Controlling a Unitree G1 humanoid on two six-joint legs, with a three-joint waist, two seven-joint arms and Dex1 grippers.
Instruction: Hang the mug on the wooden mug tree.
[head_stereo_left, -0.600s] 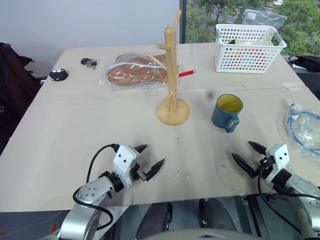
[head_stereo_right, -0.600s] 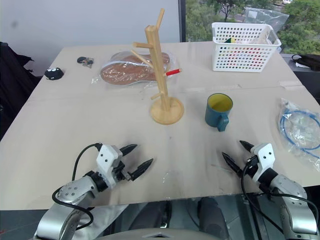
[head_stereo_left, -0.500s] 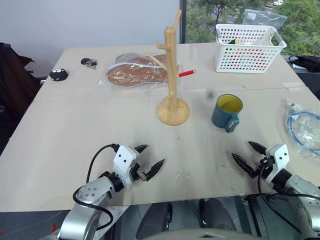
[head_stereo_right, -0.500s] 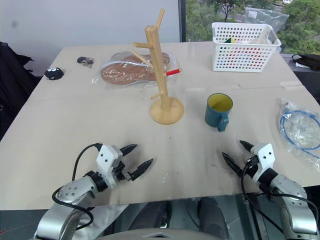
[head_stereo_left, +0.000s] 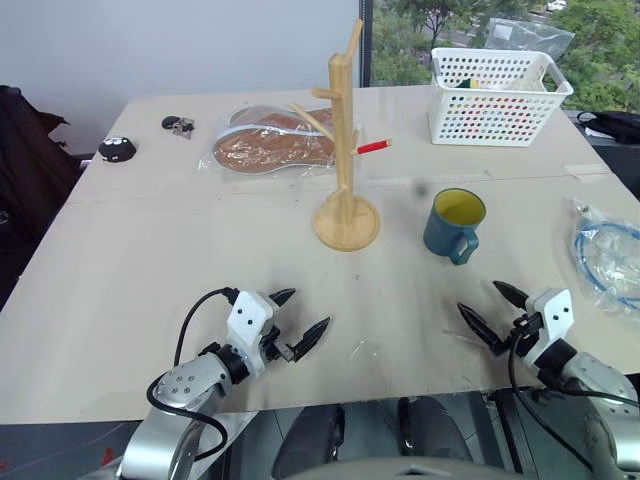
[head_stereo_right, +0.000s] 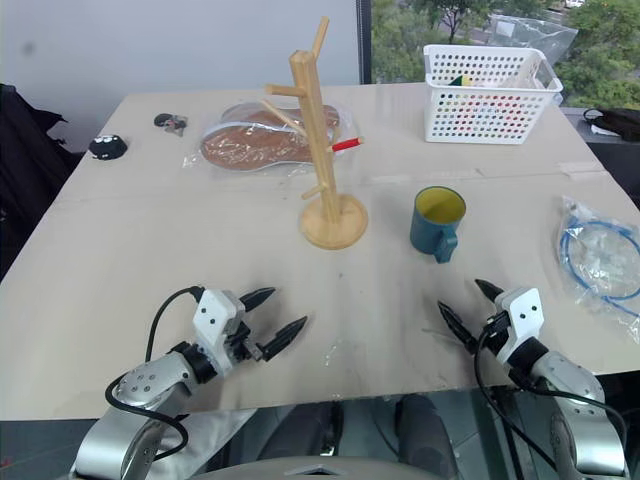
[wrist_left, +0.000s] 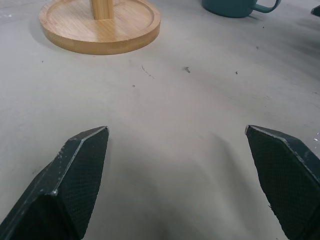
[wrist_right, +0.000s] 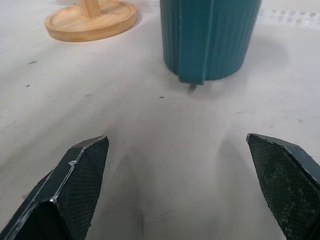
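The teal mug (head_stereo_left: 453, 223) with a yellow inside stands upright on the table, right of centre, its handle turned toward me. The wooden mug tree (head_stereo_left: 343, 150) stands just left of it on its round base, pegs bare. My right gripper (head_stereo_left: 491, 312) hovers low near the front edge, short of the mug, open and empty; the right wrist view looks straight at the mug (wrist_right: 207, 37). My left gripper (head_stereo_left: 298, 318) is open and empty near the front edge, left of centre, pointing toward the tree's base (wrist_left: 100, 25).
A white perforated basket (head_stereo_left: 497, 97) sits at the back right. A bagged brown item (head_stereo_left: 268, 147) lies behind the tree. Keys (head_stereo_left: 178, 125) and a black object (head_stereo_left: 117, 150) are at the back left. A bag of blue cable (head_stereo_left: 610, 255) lies at the right edge.
My right gripper has edged slightly left and forward. The left gripper, mug and tree have not moved.
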